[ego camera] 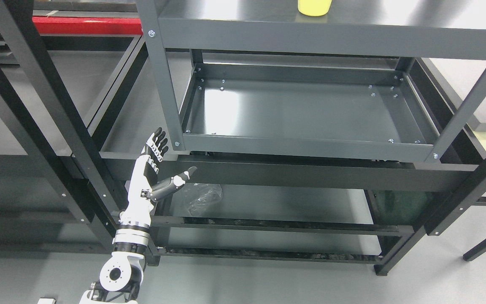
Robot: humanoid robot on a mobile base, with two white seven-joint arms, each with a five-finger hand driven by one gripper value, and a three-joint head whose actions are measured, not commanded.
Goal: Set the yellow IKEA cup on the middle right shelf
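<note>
The yellow cup [314, 7] stands on the upper grey shelf [319, 40] at the top of the head view, cut off by the picture's top edge. Below it lies the grey tray-like shelf [293, 110], holding nothing. My left hand [161, 166] is raised at the lower left, in front of the rack's left front post [165, 88]. Its fingers are stretched out flat, its thumb points right, and it holds nothing. It is well below and left of the cup. My right hand does not show.
A black frame rack [49, 105] stands at the left, with a red bar [61, 25] behind it. A black crossbeam [310, 175] runs under the tray shelf. A crumpled clear plastic bag [203, 198] lies on the lowest shelf near my hand. Grey floor shows below.
</note>
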